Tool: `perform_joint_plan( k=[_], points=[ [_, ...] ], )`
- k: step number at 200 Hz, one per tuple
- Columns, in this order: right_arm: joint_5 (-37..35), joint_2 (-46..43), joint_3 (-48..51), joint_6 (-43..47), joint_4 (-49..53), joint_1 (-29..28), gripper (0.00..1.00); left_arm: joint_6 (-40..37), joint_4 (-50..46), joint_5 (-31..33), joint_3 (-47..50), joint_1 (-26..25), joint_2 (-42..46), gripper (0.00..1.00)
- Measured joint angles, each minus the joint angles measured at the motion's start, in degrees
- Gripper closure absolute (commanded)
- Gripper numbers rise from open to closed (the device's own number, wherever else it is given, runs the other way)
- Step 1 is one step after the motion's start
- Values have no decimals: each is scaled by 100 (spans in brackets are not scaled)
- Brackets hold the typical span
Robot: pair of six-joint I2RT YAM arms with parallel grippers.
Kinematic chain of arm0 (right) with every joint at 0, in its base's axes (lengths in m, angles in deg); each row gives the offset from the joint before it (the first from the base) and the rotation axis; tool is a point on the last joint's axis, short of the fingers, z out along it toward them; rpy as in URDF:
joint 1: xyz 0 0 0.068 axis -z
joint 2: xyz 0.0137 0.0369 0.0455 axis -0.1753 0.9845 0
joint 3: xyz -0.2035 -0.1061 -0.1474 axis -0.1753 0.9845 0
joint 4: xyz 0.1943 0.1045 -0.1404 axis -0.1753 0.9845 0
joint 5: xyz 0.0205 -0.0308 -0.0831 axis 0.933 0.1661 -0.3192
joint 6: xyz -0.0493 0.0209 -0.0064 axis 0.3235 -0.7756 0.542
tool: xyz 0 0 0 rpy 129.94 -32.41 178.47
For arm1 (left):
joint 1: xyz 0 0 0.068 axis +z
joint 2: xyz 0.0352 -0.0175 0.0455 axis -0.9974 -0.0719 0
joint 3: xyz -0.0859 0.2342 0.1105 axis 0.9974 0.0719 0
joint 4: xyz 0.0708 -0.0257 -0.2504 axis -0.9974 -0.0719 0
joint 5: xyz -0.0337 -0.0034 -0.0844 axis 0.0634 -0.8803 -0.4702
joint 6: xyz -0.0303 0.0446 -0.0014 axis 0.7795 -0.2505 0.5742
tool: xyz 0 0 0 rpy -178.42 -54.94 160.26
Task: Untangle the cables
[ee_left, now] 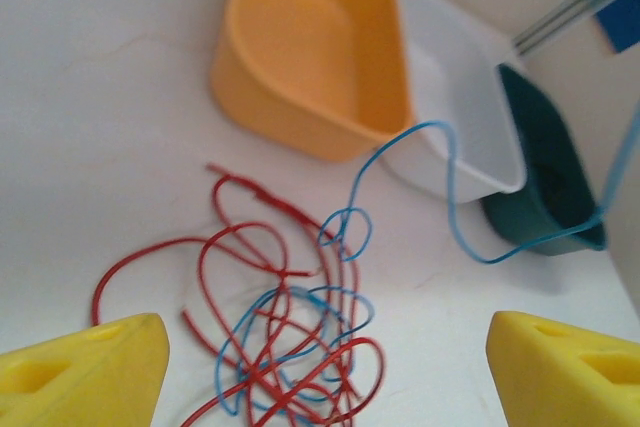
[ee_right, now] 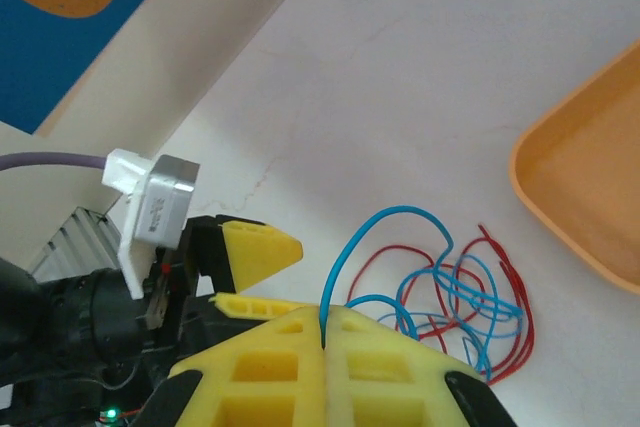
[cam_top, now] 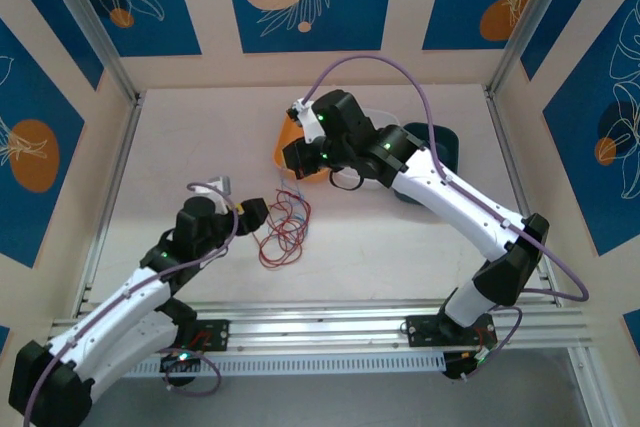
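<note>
Top view looks down from above and behind the arms (cam_top: 455, 197) over the whole desk (cam_top: 400, 257). Wrist views ride close behind the left tool (ee_left: 327, 347) and right tool (ee_right: 325, 332), facing forward beyond each; all share the cables (ee_right: 455, 292).

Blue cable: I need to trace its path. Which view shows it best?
Left wrist: the blue cable loops out from the red cable. Right wrist shows it pinched in the right gripper; top external barely resolves it.
</note>
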Motion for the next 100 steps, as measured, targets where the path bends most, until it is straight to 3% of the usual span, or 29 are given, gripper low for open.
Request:
perform_joint_plan(
  k=[42,71,100],
  points=[
    [343,24,-94,-50,-17,85,100,-149,131,-284,-350,-2,-57,23],
    [533,109,-155,-111,-22,94,100,-85,741,-608,-389,-39,-638,23],
    [691,118,-157,-181,-26,94,100,22,1335,-820,-424,-149,-1215,31]
  ],
)
